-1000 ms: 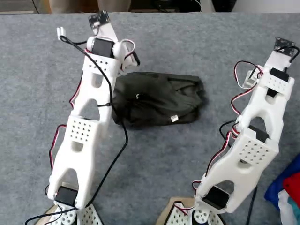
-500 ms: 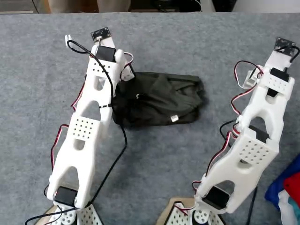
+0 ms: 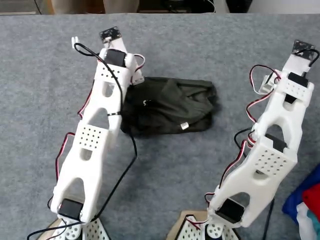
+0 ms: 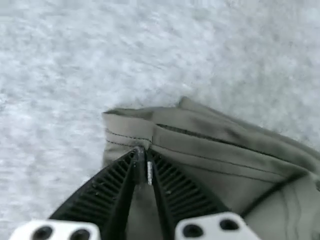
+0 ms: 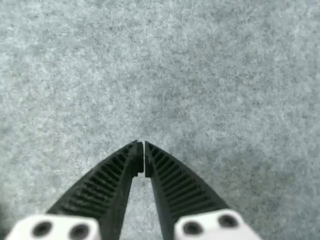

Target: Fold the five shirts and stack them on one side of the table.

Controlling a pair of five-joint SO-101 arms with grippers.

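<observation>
Olive shirt (image 3: 170, 105) lengthwise across table (image 3: 225, 55)

Left gripper (image 4: 142, 154) jaws closed, tips on the folded olive shirt (image 4: 225, 150) hem, grey surface (image 4: 150, 50) beyond.

My left claw (image 4: 142, 162) and right claw (image 5: 140, 150) have fingers of matt black plastic, ribbed along the inner faces. The arms (image 3: 92, 140) behind them are smooth white plastic with a faint sheen, strung with glossy sheathed cables (image 3: 134, 149). The shirt (image 3: 170, 105) is soft, matt olive cloth with stitched seams. The surface (image 3: 200, 165) wears a grey felt-like covering, rough and matt. At its near right corner lies blue and red cloth (image 3: 305, 197).
</observation>
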